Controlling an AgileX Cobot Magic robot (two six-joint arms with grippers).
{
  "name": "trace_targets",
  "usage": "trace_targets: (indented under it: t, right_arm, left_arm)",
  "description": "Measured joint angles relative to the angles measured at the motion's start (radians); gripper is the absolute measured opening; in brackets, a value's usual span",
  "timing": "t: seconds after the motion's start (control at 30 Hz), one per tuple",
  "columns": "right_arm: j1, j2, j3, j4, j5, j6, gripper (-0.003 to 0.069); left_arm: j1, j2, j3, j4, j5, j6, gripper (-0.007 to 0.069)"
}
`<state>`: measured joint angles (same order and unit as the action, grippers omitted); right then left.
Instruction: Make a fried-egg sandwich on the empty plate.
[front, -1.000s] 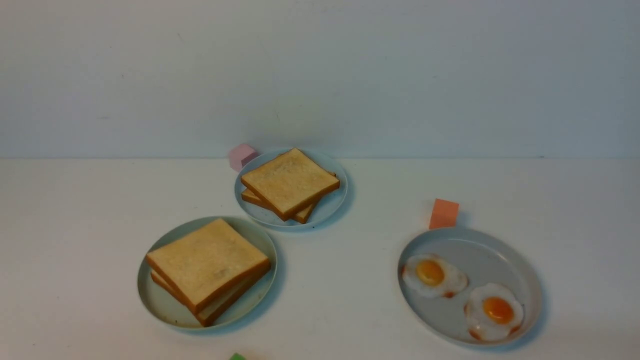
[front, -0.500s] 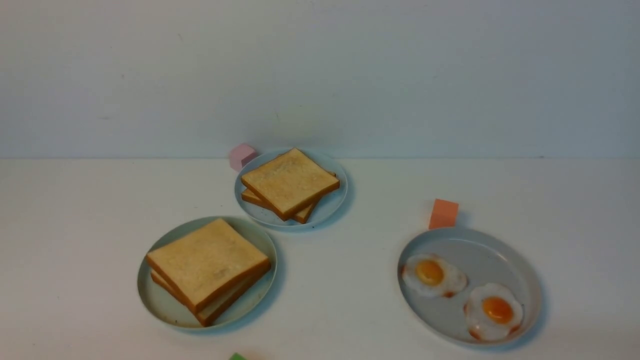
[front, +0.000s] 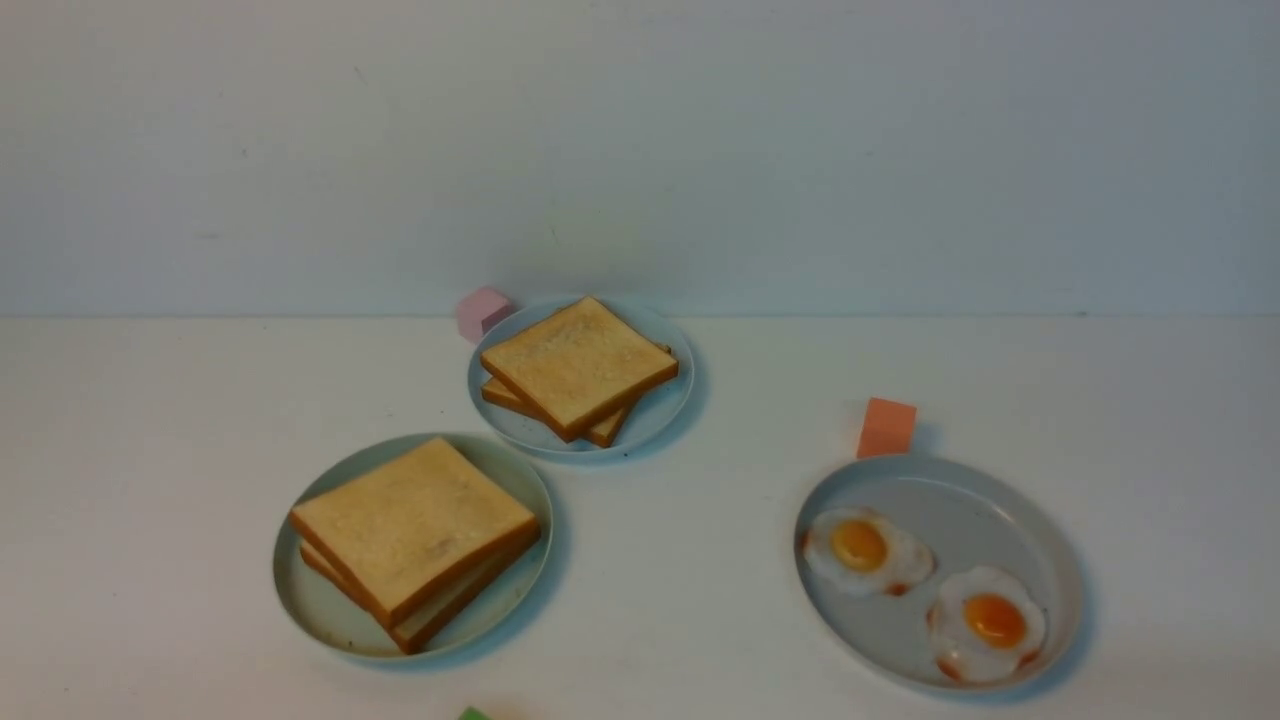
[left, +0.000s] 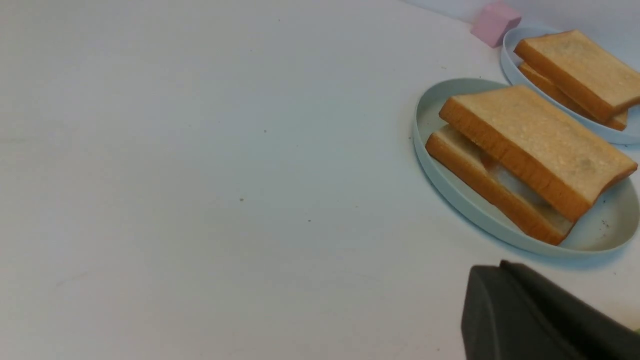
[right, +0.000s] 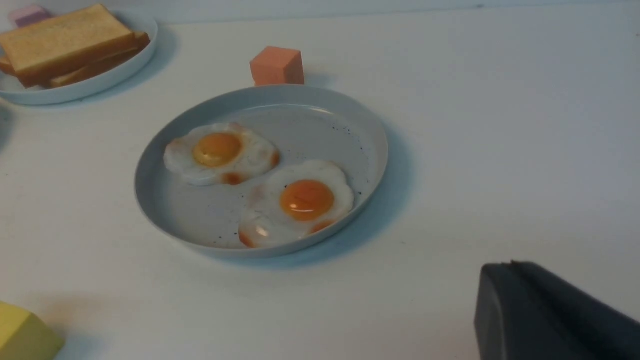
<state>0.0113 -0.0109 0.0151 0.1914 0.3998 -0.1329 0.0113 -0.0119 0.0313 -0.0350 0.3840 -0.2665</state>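
The fried-egg sandwich (front: 415, 540) lies on the mint-green plate (front: 318, 605): two toast slices stacked a little askew, with white egg showing in the gap between them in the left wrist view (left: 515, 182). It sits just ahead of the left claw (left: 540, 320), of which only a dark, blunt tip shows at the edge of that view, above the bare surface (left: 200, 175) and touching nothing. The two halves of that tip lie together with no gap.

Beyond the sandwich, farther from the left claw, a smaller blue-grey plate (front: 655, 415) carries a plain stack of toast (front: 578, 366), two slices with the upper one turned slightly. A pink cube (front: 483, 312) stands just beside that plate's far rim.

The right claw (right: 550, 315) shows likewise as a dark tip with its halves closed together, holding nothing, over bare surface. Ahead of it lies the wide grey plate (front: 1040, 545) with two fried eggs (front: 867, 550) (front: 988, 622) side by side, their edges almost touching in the right wrist view. An orange cube (front: 887, 427) stands just past that plate's far rim. A yellow block (right: 22, 335) lies near the right wrist view's corner, well apart from the right claw, and a sliver of a green block (front: 474, 714) shows at the near edge of the front view.
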Motion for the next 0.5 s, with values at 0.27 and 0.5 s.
trace_targets:
  t: [0.27, 0.5]
  right_arm:
    - [0.0, 0.0, 0.0, 0.0, 0.0, 0.0, 0.0031]
    - [0.0, 0.0, 0.0, 0.0, 0.0, 0.0, 0.0041]
  left_arm:
    - [0.0, 0.0, 0.0, 0.001, -0.001, -0.002, -0.0013]
    - [0.0, 0.0, 0.0, 0.003, -0.003, -0.002, -0.0013]
